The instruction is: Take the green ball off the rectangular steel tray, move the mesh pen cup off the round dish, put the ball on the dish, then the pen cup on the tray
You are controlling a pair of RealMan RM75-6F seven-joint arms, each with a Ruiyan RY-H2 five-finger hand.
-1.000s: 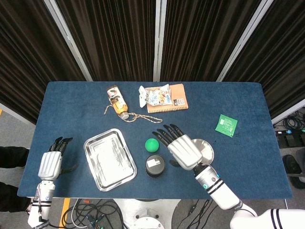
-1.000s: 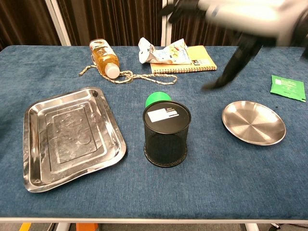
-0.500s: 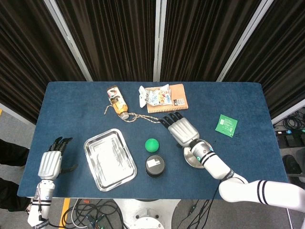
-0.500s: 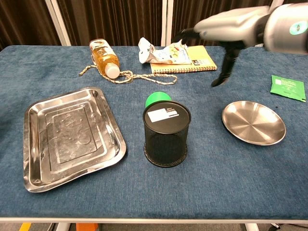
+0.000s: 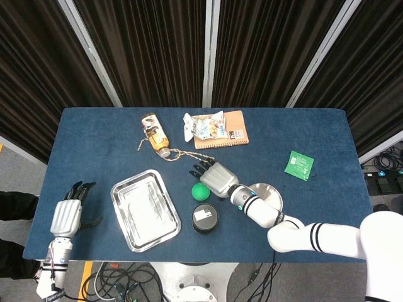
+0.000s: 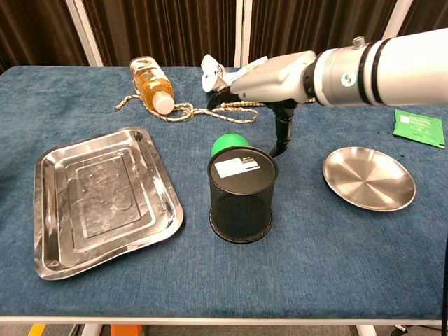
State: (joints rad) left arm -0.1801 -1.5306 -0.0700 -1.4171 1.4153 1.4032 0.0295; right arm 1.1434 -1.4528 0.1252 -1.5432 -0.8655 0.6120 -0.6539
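Right hand (image 5: 215,178) is held over the green ball (image 5: 200,191), fingers spread, nothing grasped; left hand (image 5: 65,216) is held over the table's left side, fingers loose and empty.

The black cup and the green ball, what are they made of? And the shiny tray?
The pen cup looks like black metal mesh: its wall shows a fine grid of tiny holes. The green ball is plain and matte, maybe rubber or foam; the pictures cannot settle which. The tray looks like polished steel, since it mirrors light like the round dish.
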